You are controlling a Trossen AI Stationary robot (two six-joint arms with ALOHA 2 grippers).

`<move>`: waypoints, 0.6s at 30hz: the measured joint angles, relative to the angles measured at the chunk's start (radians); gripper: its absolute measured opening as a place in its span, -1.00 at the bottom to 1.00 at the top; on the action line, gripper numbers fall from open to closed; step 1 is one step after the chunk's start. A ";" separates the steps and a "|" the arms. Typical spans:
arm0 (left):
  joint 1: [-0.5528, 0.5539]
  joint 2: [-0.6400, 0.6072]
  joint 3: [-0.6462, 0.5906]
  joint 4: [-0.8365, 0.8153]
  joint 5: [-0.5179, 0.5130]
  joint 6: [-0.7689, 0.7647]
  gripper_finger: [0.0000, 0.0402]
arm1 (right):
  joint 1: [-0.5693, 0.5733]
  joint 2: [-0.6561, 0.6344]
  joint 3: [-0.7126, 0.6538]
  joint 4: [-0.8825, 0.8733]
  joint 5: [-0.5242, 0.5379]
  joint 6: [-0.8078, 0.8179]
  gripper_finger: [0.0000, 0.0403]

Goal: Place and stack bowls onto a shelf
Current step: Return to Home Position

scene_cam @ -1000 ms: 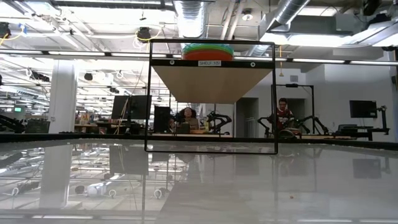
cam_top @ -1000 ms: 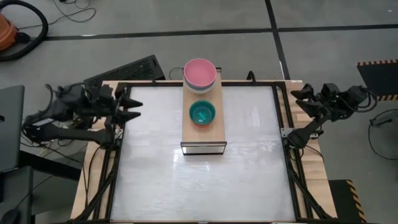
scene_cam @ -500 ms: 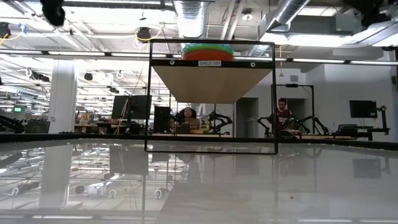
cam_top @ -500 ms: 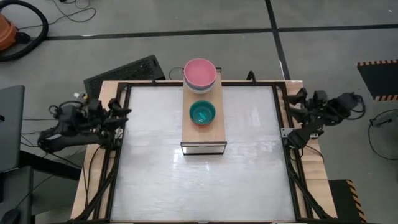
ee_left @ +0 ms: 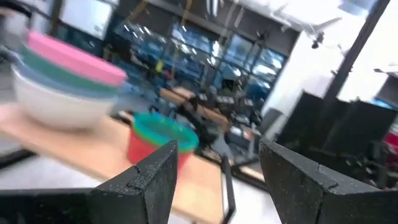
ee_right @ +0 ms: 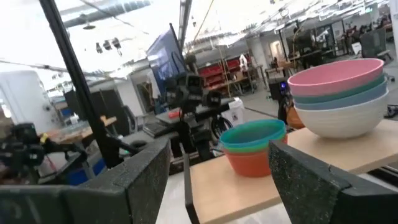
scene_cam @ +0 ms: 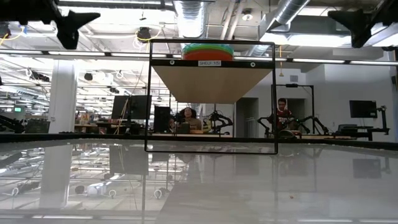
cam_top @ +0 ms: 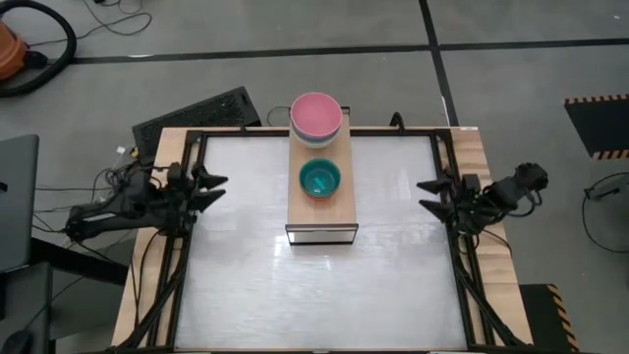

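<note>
The shelf [cam_top: 321, 211] stands in the table's middle, running from the far edge toward the near one. A stack of larger bowls [cam_top: 315, 119], white at the bottom and pink on top, rests on the shelf's far end. A smaller stack [cam_top: 319, 180], red below and teal on top, sits nearer the shelf's middle. My left gripper [cam_top: 222, 186] hovers open at the table's left edge and points at the shelf. My right gripper [cam_top: 423, 195] hovers open at the right edge, also pointing at it. Both stacks show beyond the fingers in the left wrist view [ee_left: 65, 78] and the right wrist view [ee_right: 339, 96].
The glossy white tabletop [cam_top: 246, 275] lies inside a dark frame [cam_top: 462, 275] with a wooden rim. In the low view the shelf [scene_cam: 211, 63] stands raised on a thin dark frame with the bowls [scene_cam: 208, 50] on top. People sit in the room behind [scene_cam: 283, 115].
My right gripper has swung from beyond the table's far right corner toward the near edge and in toward the shelf. My left gripper drew back to the left, then came forward toward the shelf again. Both have entered the top of the low view. The bowls have stayed put.
</note>
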 joint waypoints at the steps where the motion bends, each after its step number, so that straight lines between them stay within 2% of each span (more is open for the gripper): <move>1: 0.000 -0.001 -0.015 0.002 0.016 -0.008 0.04 | 0.000 0.000 -0.025 0.041 0.000 -0.009 0.46; 6: 0.000 0.000 -0.071 0.039 0.055 -0.066 0.04 | 0.000 0.000 -0.148 0.197 -0.001 -0.048 0.46; 11: -0.001 -0.001 -0.149 0.149 0.091 -0.089 0.04 | 0.000 0.000 -0.268 0.312 -0.001 -0.046 0.46; 18: -0.004 0.000 -0.263 0.218 0.072 -0.118 0.04 | 0.000 0.000 -0.273 0.292 0.002 -0.029 0.46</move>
